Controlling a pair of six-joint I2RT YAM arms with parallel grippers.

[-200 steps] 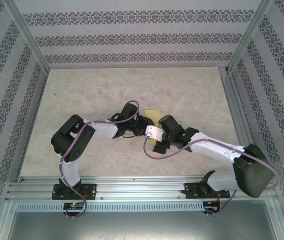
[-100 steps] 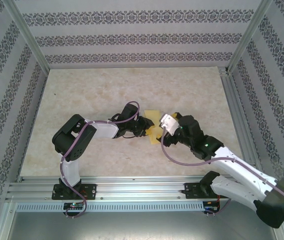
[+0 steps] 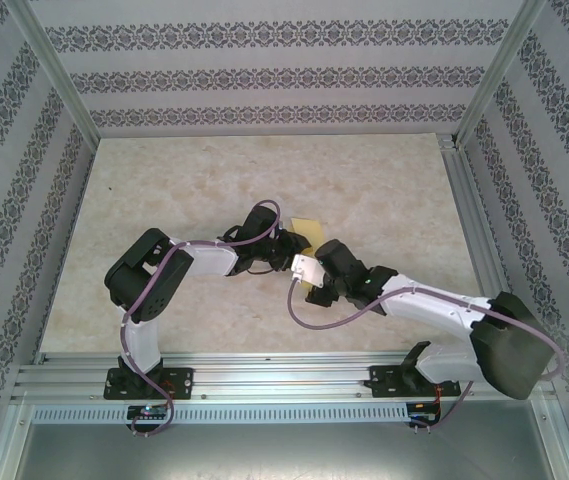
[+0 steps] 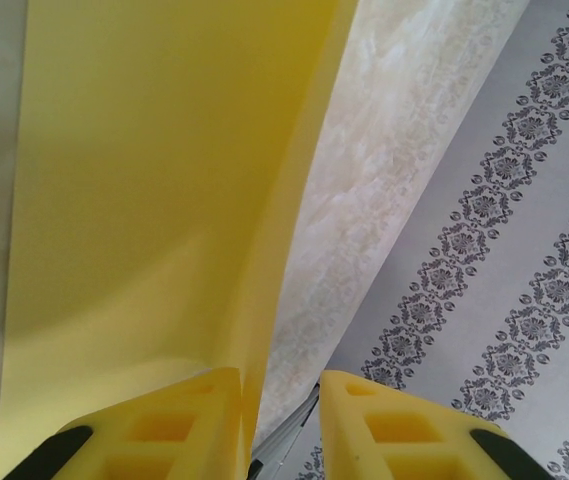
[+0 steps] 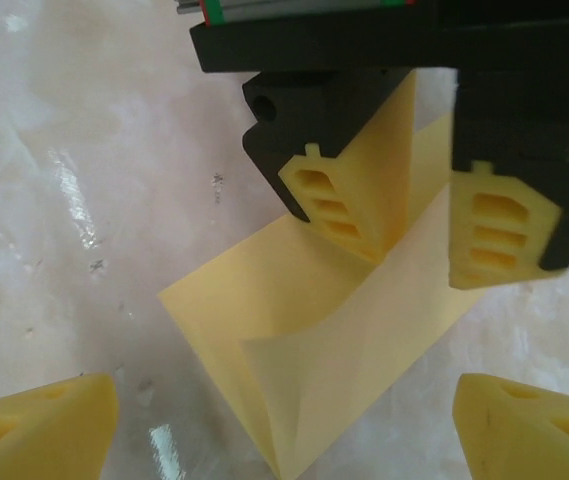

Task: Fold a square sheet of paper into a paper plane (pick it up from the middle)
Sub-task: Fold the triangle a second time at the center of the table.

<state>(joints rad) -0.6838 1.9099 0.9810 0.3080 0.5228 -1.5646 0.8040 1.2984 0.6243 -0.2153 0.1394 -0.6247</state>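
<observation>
The square sheet of paper (image 5: 304, 340), yellow, lies partly folded on the marble table, one flap doubled over near its lower corner. Another part of the sheet stands upright. My left gripper (image 5: 419, 240) comes down onto it from the top of the right wrist view. Its jaws are narrowly apart, and the raised paper (image 4: 144, 180) leans on the inner face of one finger (image 4: 164, 425), with table showing through the gap. My right gripper (image 5: 284, 430) hangs open above the sheet, a fingertip at each side. From above, both grippers (image 3: 289, 248) (image 3: 314, 285) meet over the paper (image 3: 305, 229) at mid-table.
The marble tabletop (image 3: 184, 190) stretches bare to the left, back and right of the arms. Patterned walls (image 3: 264, 75) and aluminium posts close it in. A rail (image 3: 264, 375) with both arm bases runs along the near edge.
The right arm swung out to the right half a second ago and has come back over the paper, its jaws slightly narrower. The left arm and the paper have stayed put.
</observation>
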